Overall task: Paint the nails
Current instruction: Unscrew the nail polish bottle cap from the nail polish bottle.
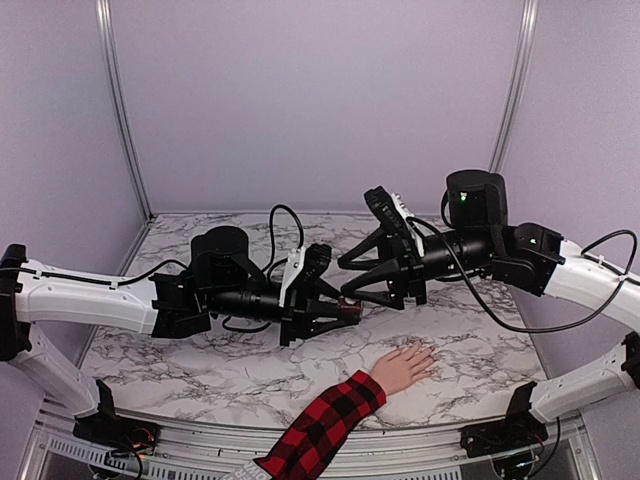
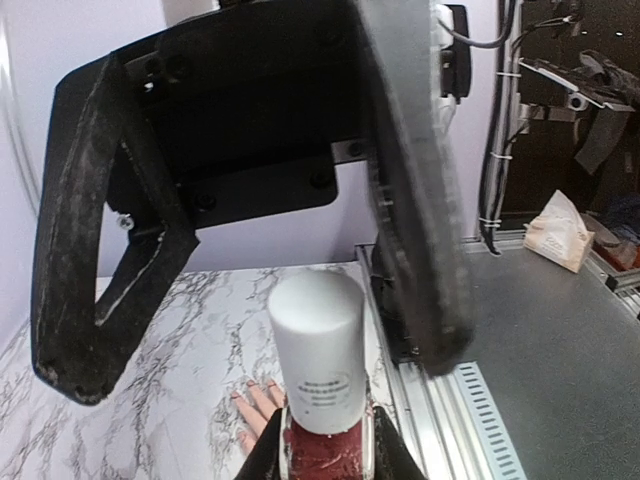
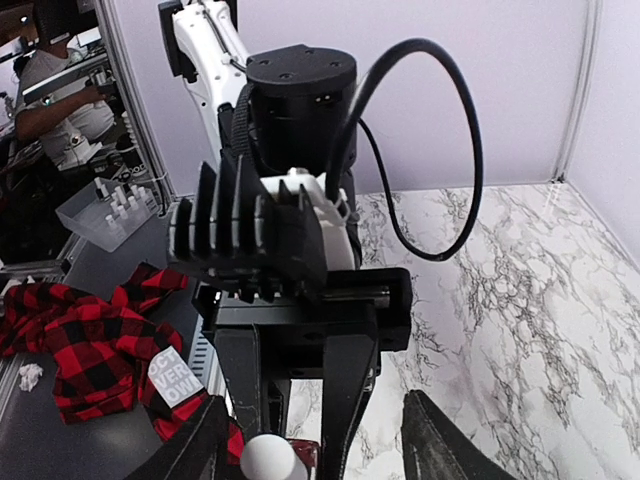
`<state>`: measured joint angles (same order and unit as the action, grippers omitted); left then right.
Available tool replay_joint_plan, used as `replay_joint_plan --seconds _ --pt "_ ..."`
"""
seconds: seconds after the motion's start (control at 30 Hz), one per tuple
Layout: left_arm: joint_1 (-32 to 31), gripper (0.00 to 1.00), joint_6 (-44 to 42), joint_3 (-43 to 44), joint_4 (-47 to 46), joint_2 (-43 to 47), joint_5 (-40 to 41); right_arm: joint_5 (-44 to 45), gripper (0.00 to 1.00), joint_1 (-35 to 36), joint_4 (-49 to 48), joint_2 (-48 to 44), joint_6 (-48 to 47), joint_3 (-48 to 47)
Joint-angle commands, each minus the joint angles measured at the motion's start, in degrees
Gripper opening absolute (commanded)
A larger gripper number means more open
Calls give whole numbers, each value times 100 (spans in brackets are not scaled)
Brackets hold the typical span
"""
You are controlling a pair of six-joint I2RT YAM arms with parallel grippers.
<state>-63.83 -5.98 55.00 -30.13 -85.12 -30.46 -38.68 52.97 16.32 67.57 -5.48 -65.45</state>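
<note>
Left end effector (image 1: 340, 312) clamped on the polish bottle (image 2: 320, 452); right end effector (image 1: 345, 280) spread around its cap.

The left end effector's fingers are closed on the bottle's dark-red body, and the white cap (image 2: 316, 340) points up, crosswise to them. The right end effector's fingers (image 2: 90, 250) stand apart, one on each side of the cap, with a gap either way. Below both end effectors, toward the arm bases, the pale hand (image 1: 403, 366) in its plaid sleeve (image 1: 320, 425) lies flat on the marble tabletop (image 1: 180, 365). The nails (image 1: 428, 352) at its fingertips are too small to make out.
</note>
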Motion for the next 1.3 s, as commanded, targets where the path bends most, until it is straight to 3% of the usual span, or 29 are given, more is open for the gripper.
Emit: replay_joint_plan --seconds 0.0,0.27,0.53,1.1,1.27 --pt "-6 0 -203 -101 -123 146 1022 586 62 4 -122 -12 284 -236" --pt "-13 0 -458 -87 174 50 1843 1288 61 -3 416 291 492 -571" --pt "-14 0 -533 -69 314 -10 1895 1204 49 9 875 600 357 -794" --pt "-6 0 -536 -142 389 2 1937 1180 35 9 1021 635 203 -742" --pt "-6 0 -531 -155 385 5 1958 1206 25 10 1045 588 187 -758"
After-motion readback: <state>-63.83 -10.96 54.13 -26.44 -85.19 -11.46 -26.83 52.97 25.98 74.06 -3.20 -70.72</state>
